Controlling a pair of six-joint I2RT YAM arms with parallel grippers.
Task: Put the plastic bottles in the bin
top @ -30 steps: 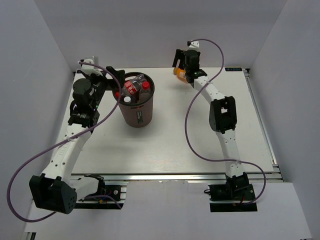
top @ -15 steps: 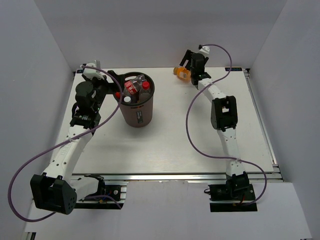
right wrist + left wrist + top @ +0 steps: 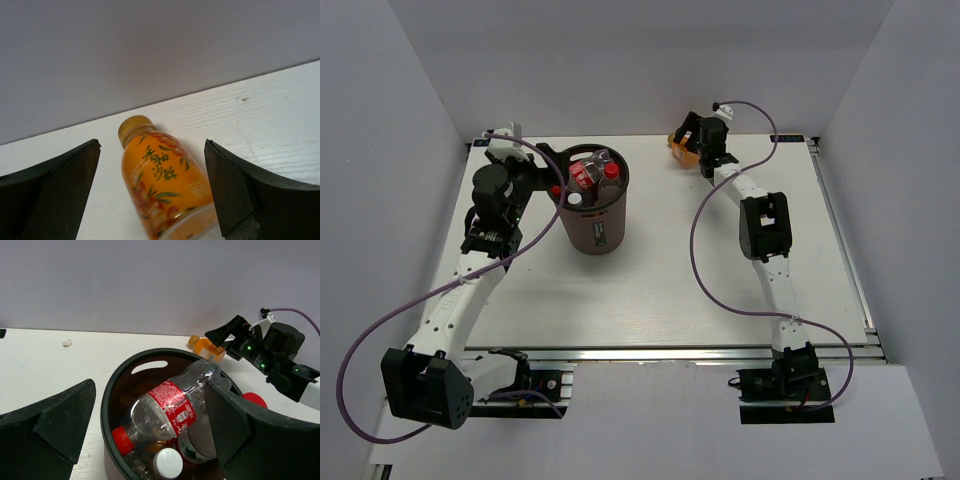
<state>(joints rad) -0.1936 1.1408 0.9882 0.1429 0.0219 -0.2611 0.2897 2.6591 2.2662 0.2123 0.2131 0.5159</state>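
The dark maroon bin [image 3: 578, 225] stands upper left of centre, crammed with clear bottles, 1 red-labelled [image 3: 167, 407]. At upper centre, 1 orange bottle [image 3: 165, 185] lies between the wide-open, empty jaws of the right gripper [image 3: 152, 145]. The left gripper [image 3: 150, 390] gapes empty at the bin's rim.

Pale grey wall panels [image 3: 640, 60] are boxing in a white plank worktop [image 3: 650, 290] with a silver metal rail [image 3: 670, 353], suggesting a robotics lab.

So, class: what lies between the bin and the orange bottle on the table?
Nothing. The top view shows only bare table between the bin and the orange bottle.
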